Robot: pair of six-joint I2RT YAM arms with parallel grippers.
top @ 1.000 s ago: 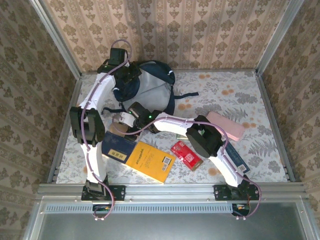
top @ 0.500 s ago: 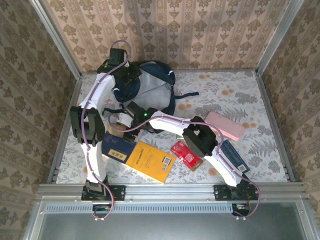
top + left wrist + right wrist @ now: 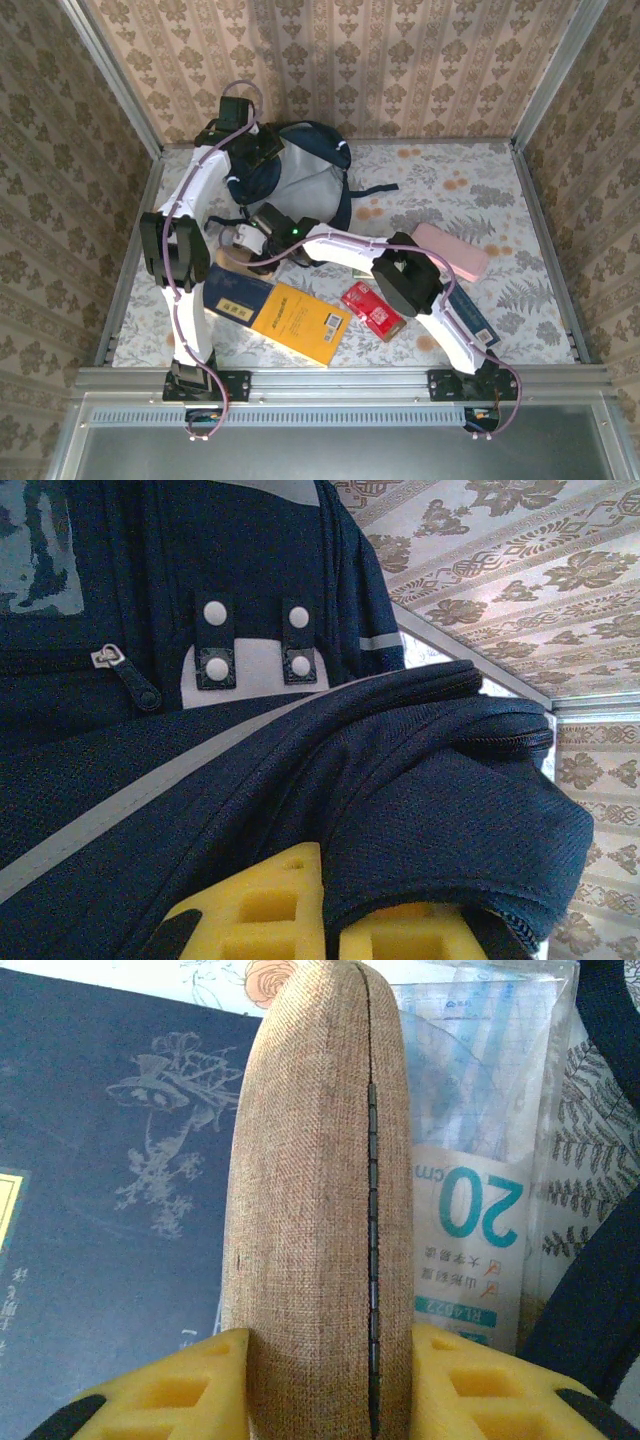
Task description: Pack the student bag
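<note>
Top external view: the floral-patterned table [image 3: 480, 190] carries everything, and the largest thing on it is the student bag [image 3: 300, 175], which stands at the back left corner against the wall with its pale lining showing and a dark strap trailing to the right. The left gripper [image 3: 252, 150] is at the bag's upper left edge. On the left wrist camera, its yellow fingers [image 3: 250, 920] are closed on a fold of the navy fabric, with the bag's zipped edge draped over them. Near the front, a yellow book [image 3: 300, 322] lies flat, overlapping a dark blue book [image 3: 235, 292] to its left. A pink case [image 3: 452, 251] lies well to the right, and a red packet [image 3: 373, 310] sits just right of the yellow book, beside the right arm. The right gripper [image 3: 255, 245] reaches across to a spot just in front of the bag. On the right wrist camera, its yellow pads [image 3: 180, 1380] press against either side of a brown woven pouch [image 3: 310, 1160] standing on edge, zip facing the camera. Under the pouch lie the dark blue book and a clear ruler packet [image 3: 480, 1160] printed "20 cm".
</note>
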